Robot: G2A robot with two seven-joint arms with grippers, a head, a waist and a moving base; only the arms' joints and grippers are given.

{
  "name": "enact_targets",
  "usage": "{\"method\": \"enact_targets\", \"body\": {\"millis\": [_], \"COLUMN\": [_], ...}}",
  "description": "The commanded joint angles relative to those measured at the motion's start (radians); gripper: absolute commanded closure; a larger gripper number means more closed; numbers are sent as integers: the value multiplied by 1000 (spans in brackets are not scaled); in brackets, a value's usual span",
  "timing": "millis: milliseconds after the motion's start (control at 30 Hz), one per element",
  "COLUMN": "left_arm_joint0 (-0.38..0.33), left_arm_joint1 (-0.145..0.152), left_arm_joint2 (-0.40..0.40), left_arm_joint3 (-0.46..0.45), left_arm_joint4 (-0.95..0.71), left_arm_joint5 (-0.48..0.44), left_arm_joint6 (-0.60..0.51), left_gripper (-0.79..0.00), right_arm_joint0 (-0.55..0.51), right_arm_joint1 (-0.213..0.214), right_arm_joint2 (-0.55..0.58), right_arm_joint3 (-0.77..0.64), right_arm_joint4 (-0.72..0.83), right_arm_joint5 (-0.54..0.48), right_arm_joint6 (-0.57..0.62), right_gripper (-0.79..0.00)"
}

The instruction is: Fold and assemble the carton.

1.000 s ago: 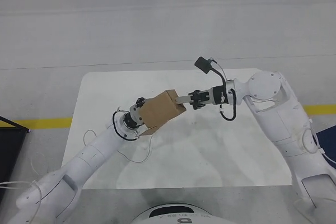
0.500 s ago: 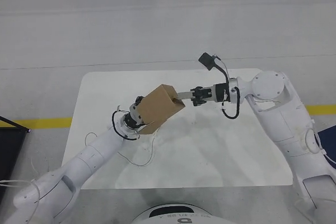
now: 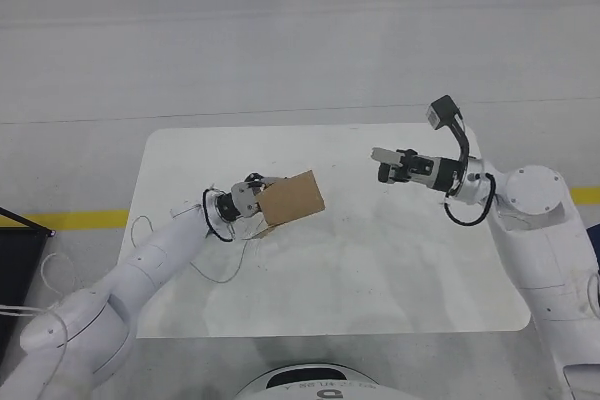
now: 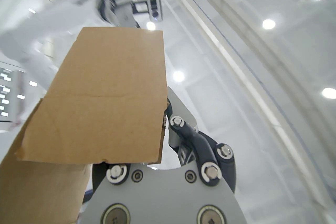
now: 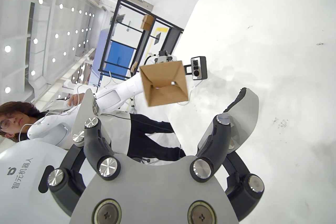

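One carton (image 3: 292,198), brown cardboard, opened into a square tube, a flap loose at the held end. Clamped by one wall in left gripper (image 3: 248,198), closed on it, body reaching out past the fingertips. Two grippers, one table (image 3: 380,290). Right gripper (image 3: 385,164) spread wide, holding nothing, facing the carton's open mouth, well apart from it. Bare table between and beneath both; far table edge near each.
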Motion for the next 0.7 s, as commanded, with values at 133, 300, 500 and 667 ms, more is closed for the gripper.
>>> {"method": "enact_targets", "body": {"millis": [133, 300, 500, 667], "left_arm_joint0": [-110, -165, -188, -188], "left_arm_joint1": [-26, -48, -82, -93], "left_arm_joint2": [74, 127, 160, 90], "left_arm_joint3": [-7, -74, -159, -190], "left_arm_joint4": [484, 821, 1064, 950], "left_arm_joint5": [-228, -327, -339, -346], "left_arm_joint6": [332, 570, 683, 582], "left_gripper": [0, 0, 0, 0], "right_arm_joint0": [-98, -174, -240, -290], "right_arm_joint1": [6, 11, 12, 11], "right_arm_joint2": [75, 133, 162, 174], "right_arm_joint3": [0, -25, -57, -79], "right_arm_joint4": [45, 73, 122, 129], "right_arm_joint5": [-58, -81, -94, -104], "right_arm_joint6": [-63, -100, -119, -140], "right_gripper": [-785, -785, -785, -785]}}
